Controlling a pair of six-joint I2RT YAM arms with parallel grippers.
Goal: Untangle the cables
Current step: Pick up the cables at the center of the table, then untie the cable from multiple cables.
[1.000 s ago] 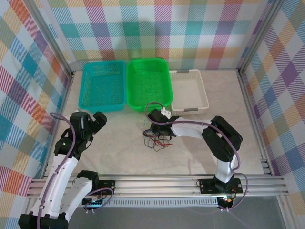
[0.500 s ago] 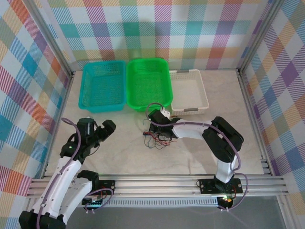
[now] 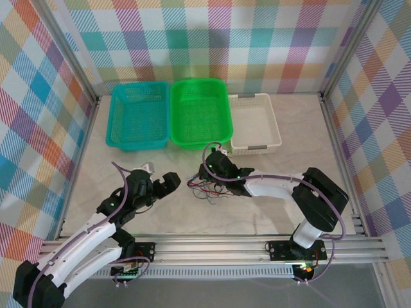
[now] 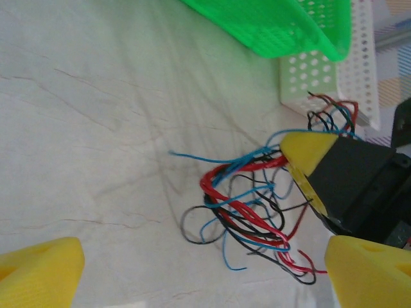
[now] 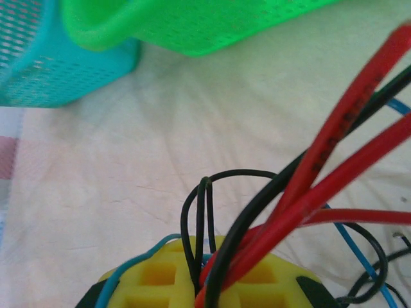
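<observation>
Red, black and blue cables (image 3: 209, 188) lie in a loose knot on the pale marbled counter (image 3: 270, 205), near its middle and at about 6 o'clock from the green basket (image 3: 199, 82). In the left wrist view the cables (image 4: 244, 205) show as overlapping loops, with red strands bunched through the centre, thin black loops around them and blue ends straying toward 9 and 6 o'clock. A few red and black strands rise at 1 o'clock from the knot, next to the white basket's perforated wall.

The right gripper (image 3: 201, 177) sits on the knot at its 12 o'clock edge, clenched on a bundle of the wires. In its own wrist view, red, black and blue cables (image 5: 334, 167) run out from between the closed yellow fingers (image 5: 160, 276). In the left wrist view, its yellow tip (image 4: 308, 151) meets the strands at 2 o'clock from the knot.

The left gripper (image 3: 166, 184) is at 9 o'clock from the cables, near them but apart, released with its jaws spread wide. Its yellow fingers (image 4: 38, 269) frame the knot without touching it.

Beyond, at 12 o'clock, three baskets stand side by side: a teal basket (image 3: 115, 119) at 11 o'clock, the green one in the middle and a white basket (image 3: 255, 97) at 1 o'clock.
</observation>
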